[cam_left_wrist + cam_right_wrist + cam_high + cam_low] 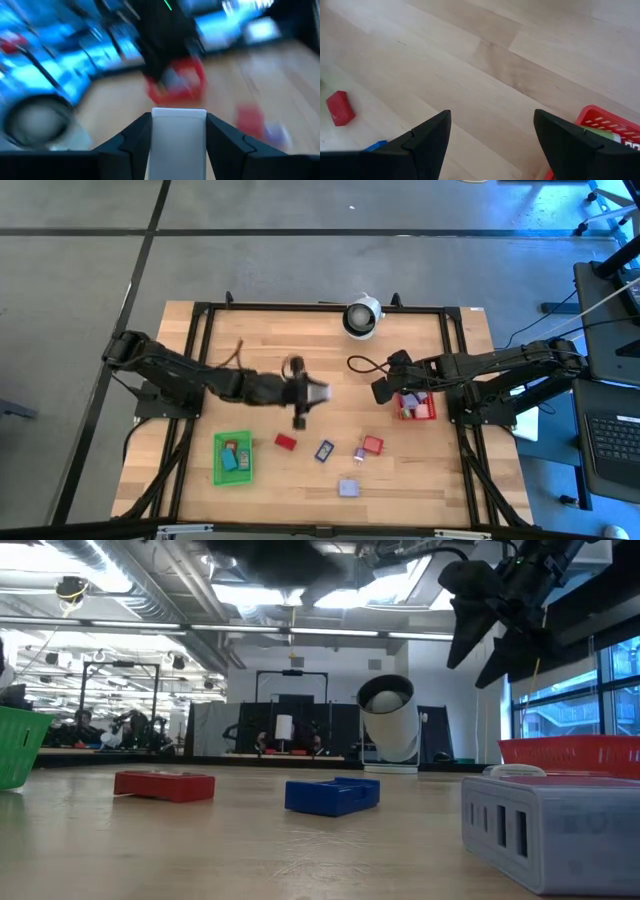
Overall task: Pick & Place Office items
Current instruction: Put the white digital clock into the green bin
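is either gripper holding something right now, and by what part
The left gripper holds a white block, fingers clamped on its two opposite sides. The right gripper is open and empty.

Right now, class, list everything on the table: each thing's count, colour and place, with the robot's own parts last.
Green bin: one, front left, holding small pieces.
Red bin: one, right side, holding pieces, under the right arm.
Red block: one, right of the green bin.
Blue block: one, front centre.
Red square piece: one, left of the red bin's front.
Lavender block: one, near the front edge.
Round white-and-black device: one, back centre.
White block: one, held between the left gripper's fingers.
Left gripper: mid-table, shut on the white block.
Right gripper: open, beside the red bin.
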Motion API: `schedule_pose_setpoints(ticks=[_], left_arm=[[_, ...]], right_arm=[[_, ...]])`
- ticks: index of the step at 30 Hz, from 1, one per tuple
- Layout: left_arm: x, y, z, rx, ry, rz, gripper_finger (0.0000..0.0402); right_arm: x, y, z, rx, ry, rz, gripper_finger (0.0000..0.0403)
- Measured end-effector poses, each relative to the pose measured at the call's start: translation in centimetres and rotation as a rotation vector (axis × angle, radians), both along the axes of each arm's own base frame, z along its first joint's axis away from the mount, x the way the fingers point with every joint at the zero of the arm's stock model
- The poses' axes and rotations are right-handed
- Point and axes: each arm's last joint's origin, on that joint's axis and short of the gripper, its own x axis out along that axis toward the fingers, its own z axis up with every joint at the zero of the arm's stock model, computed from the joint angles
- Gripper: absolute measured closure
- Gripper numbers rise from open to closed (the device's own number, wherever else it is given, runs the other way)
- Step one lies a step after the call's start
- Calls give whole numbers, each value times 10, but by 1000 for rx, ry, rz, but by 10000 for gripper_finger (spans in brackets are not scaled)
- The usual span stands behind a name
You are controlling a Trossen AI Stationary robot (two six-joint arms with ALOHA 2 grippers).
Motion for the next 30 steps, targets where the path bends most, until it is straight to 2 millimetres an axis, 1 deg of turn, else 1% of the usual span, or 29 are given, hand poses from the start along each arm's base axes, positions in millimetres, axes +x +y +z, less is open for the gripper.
schedule_pose_setpoints(ticks=[2,5,7,9,14,17,21,23,26,30], left_arm=[[4,10,14,-19,-137,32,248],[6,19,26,22,-247,53,248],[7,22,28,63,-261,56,246],[7,23,28,61,-275,77,245],[7,31,36,-3,-376,129,249],[6,33,45,-55,-478,136,247],[5,33,51,-128,-557,139,245],[5,33,50,-183,-562,142,247],[6,33,42,-335,-523,168,247],[7,32,22,-558,-375,239,243]], right_arm=[[0,0,0,0,-3,0,117],[0,0,0,-12,-7,-6,117],[1,0,1,-15,-12,-8,117],[1,-1,1,-25,-18,-14,117],[2,-1,1,-43,-24,-19,117],[2,-1,2,-64,-22,-8,117],[2,-2,2,-81,-26,-10,117],[2,-2,2,-94,-29,-16,117],[3,-2,3,-110,-33,-7,117],[4,-2,3,-127,-33,20,117]])
